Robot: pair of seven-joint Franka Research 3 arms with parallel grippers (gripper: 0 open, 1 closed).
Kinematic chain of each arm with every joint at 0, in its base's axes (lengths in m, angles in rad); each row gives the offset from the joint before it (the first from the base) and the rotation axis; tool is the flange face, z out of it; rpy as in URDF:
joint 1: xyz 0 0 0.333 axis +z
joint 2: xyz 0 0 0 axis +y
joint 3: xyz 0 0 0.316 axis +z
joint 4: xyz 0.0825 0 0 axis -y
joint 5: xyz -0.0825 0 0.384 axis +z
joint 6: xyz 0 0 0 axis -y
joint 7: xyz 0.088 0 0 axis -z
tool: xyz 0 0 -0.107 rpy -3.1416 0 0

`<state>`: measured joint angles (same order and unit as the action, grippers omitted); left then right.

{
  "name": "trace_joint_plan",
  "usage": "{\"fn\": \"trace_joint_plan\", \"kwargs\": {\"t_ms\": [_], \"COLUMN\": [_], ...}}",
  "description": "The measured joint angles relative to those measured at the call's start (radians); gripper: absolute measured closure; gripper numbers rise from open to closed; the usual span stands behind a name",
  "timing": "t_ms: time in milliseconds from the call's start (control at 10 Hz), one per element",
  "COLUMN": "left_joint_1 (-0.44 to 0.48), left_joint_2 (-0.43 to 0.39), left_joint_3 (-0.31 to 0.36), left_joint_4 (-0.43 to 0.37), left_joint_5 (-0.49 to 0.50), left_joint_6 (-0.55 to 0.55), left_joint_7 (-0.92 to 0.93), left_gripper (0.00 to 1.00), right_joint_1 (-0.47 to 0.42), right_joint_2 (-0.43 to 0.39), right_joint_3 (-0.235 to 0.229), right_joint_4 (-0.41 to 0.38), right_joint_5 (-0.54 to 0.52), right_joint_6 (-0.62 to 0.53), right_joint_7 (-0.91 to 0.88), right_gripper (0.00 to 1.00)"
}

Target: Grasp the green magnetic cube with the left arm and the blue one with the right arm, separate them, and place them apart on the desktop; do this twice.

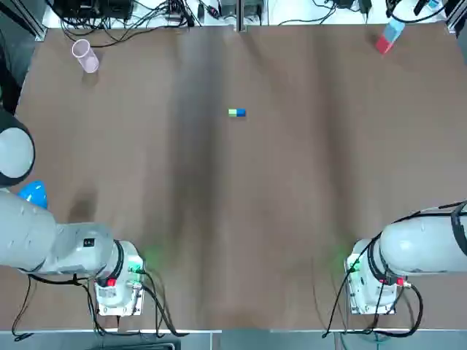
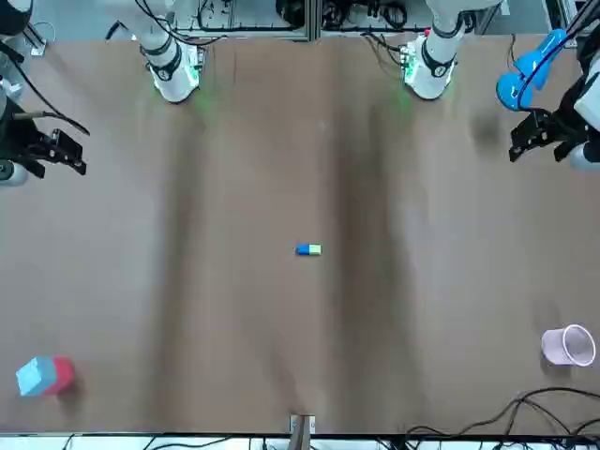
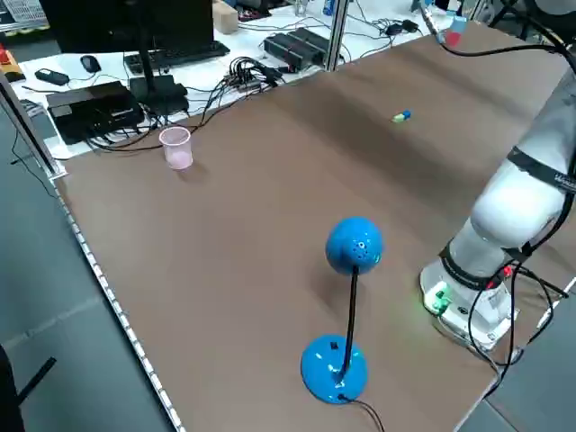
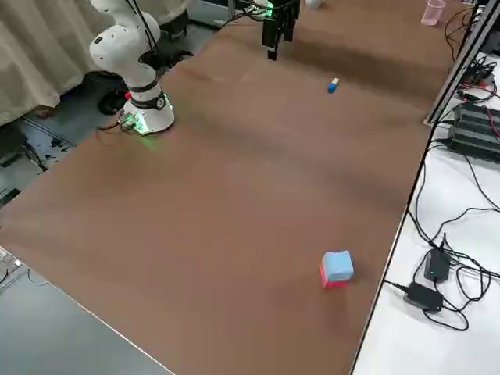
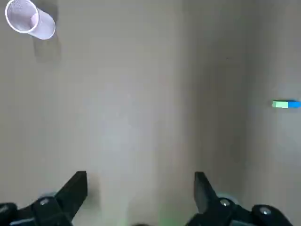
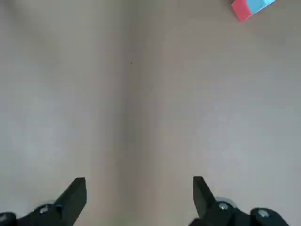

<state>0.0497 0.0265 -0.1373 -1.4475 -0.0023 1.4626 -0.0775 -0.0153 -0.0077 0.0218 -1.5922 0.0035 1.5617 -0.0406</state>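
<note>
Wide and empty, my left jaws and right jaws hang over opposite side edges of the worktop point(image 1: 292, 204). The green cube point(image 1: 233, 112) and blue cube point(image 1: 241, 113) lie touching mid-worktop, green on my left.

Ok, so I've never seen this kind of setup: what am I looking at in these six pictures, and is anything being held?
Two white robot arms stand at one edge of a brown table: the left arm and the right arm. One picture looks straight down, one faces the robot from across the table, two look in from the sides, and two come from cameras on the wrists. The left end effector and right end effector are both open and hold nothing. Mid-table lie a green cube and a blue cube, stuck together. A pink cup, a red-and-blue block and a blue desk lamp sit near the edges.
</note>
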Motion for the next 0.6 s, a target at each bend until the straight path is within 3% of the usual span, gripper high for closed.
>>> {"fn": "trace_joint_plan", "kwargs": {"t_ms": [600], "left_joint_1": [0.0], "left_joint_2": [0.005], "left_joint_3": [0.001], "left_joint_4": [-0.004], "left_joint_5": [0.0], "left_joint_6": [0.0], "left_joint_7": [0.0], "left_gripper": [0.0], "right_joint_1": [0.002], "right_joint_2": [0.0], "right_joint_3": [0.005], "right_joint_4": [0.001], "right_joint_5": [0.0], "right_joint_6": [-0.021], "right_joint_7": [0.081], "right_gripper": [0.0]}}
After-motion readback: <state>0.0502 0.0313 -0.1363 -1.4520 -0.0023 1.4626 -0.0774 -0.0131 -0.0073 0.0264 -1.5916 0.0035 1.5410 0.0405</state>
